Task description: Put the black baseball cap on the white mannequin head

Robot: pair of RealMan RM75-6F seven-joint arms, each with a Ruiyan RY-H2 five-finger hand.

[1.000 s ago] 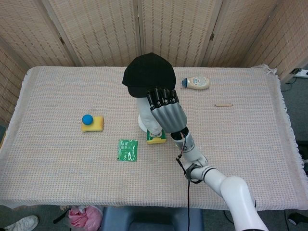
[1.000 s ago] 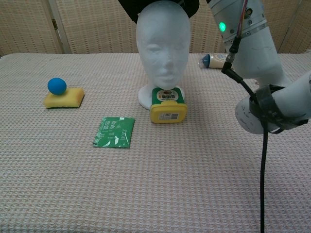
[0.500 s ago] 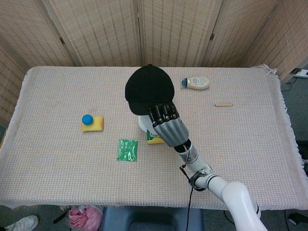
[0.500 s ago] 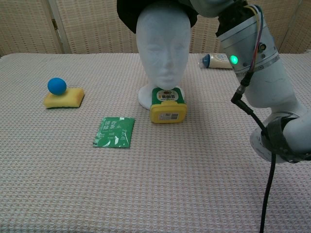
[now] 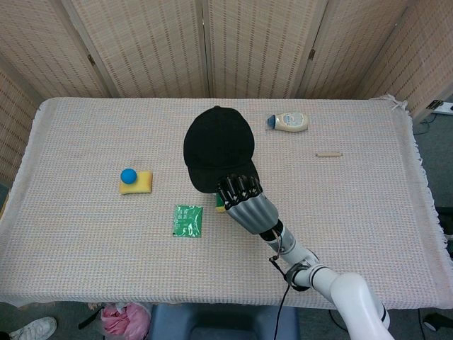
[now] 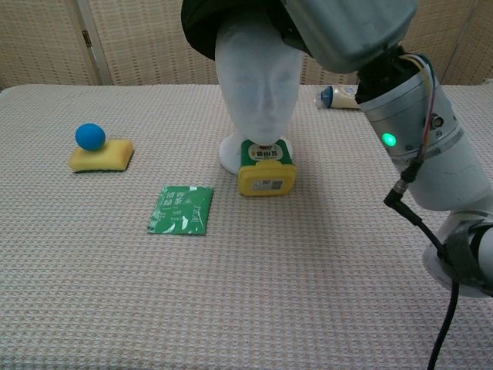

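Note:
The black baseball cap [image 5: 218, 147] covers the top of the white mannequin head [image 6: 256, 81], which stands upright mid-table; from above the cap hides the head entirely. In the chest view the cap [image 6: 202, 23] sits above the forehead at the frame's top. My right hand [image 5: 244, 202] grips the cap's front edge, its fingers curled over the brim. In the chest view that hand [image 6: 347, 27] fills the upper right beside the head. My left hand appears in neither view.
A yellow-and-green packet [image 6: 266, 166] leans against the mannequin's base. A green sachet [image 5: 187, 220] lies front left, a blue ball on a yellow sponge [image 5: 134, 180] further left. A lying white bottle [image 5: 288, 122] and a small wooden stick [image 5: 328, 154] are back right.
My right hand has drawn the cap forward and down over the mannequin head, so the cap now hides the head from above. The forearm has swung nearer the cameras.

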